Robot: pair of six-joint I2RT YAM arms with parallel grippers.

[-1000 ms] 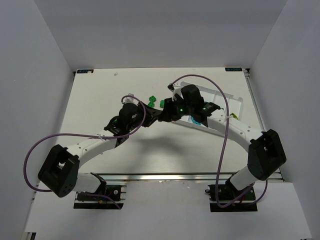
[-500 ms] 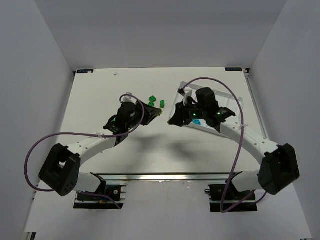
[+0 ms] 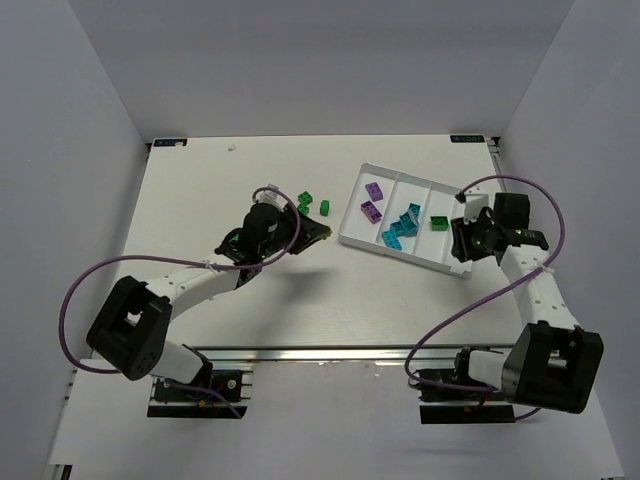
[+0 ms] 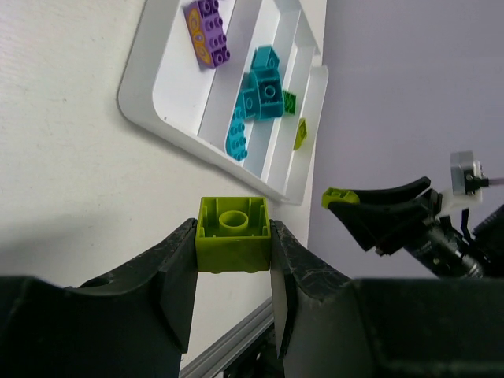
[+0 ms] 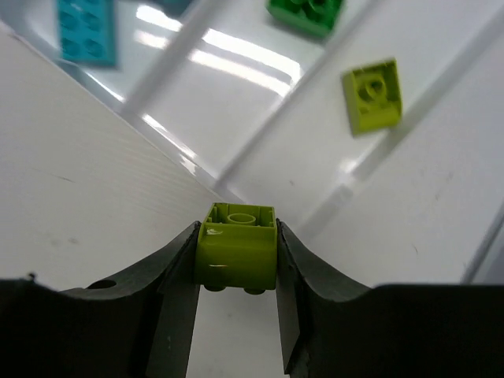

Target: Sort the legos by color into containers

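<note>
While left gripper (image 4: 233,250) and right gripper (image 5: 236,260) each pinch a yellow-green brick (image 4: 233,224), the tray (image 3: 346,237) lies between them

Bright, even light falls from above on the white bench (image 3: 200,190). The arms (image 3: 190,285) cast only soft, faint shadows toward its near edge. In the right wrist view glare streaks the tray (image 5: 260,126), but the near fingers (image 5: 169,315) are sharp. The left wrist view's fingers (image 4: 157,291) are sharp too.
</note>
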